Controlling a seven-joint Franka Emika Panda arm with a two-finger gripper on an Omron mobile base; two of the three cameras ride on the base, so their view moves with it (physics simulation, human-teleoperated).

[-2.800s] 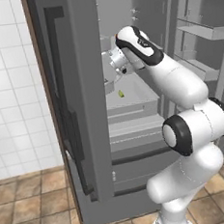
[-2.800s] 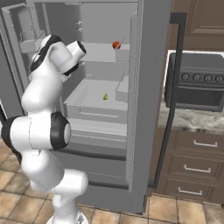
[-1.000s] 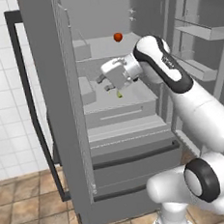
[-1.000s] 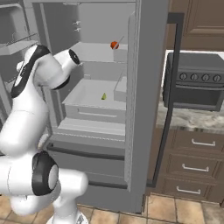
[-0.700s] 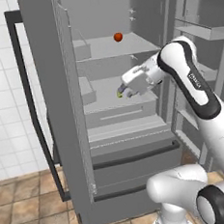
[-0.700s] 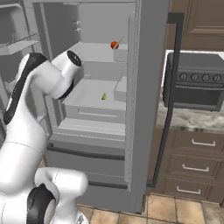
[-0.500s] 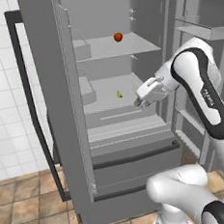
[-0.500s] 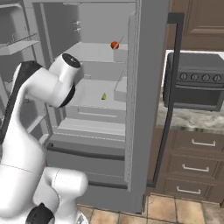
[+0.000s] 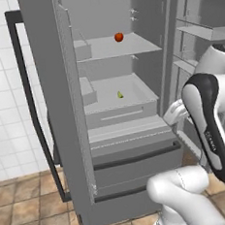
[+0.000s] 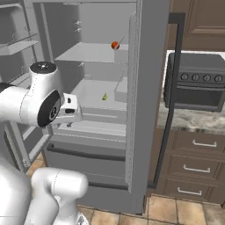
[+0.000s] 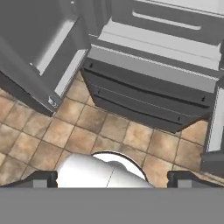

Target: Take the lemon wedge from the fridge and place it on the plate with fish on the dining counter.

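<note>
The fridge (image 9: 119,113) stands ahead of me with both upper doors swung wide, a tall grey French-door unit with a dark bar handle (image 9: 30,93) on its left door and its bottom drawers (image 9: 136,158) shut. To its right, in the right base view, sits a brown-cabinet counter (image 10: 195,162) with a dark toaster oven (image 10: 195,85) on top. A white tiled wall (image 9: 3,95) lies to the left of the fridge, and brown floor tiles (image 11: 87,135) spread in front of it.

My white arm (image 9: 210,124) hangs low, out in front of the fridge's lower right side, with my wrist turned downward. In the hand view I look down on the tiled floor, the dark fronts of the bottom drawers (image 11: 144,100) at the far side, and the lower edge of an open door (image 11: 43,74) at the left. My gripper (image 11: 111,179) has its jaws spread as wide as they go, the two dark fingertips (image 11: 41,178) far apart at the bottom corners of that view, and nothing is between them.

On the upper shelf (image 9: 113,46) rests a small red-orange round fruit (image 9: 119,37). The lemon wedge (image 9: 119,94), a tiny yellow-green piece, lies on the white tray of the shelf below (image 9: 132,90), towards the middle, well apart from my gripper; the right base view shows it too (image 10: 105,96)
</note>
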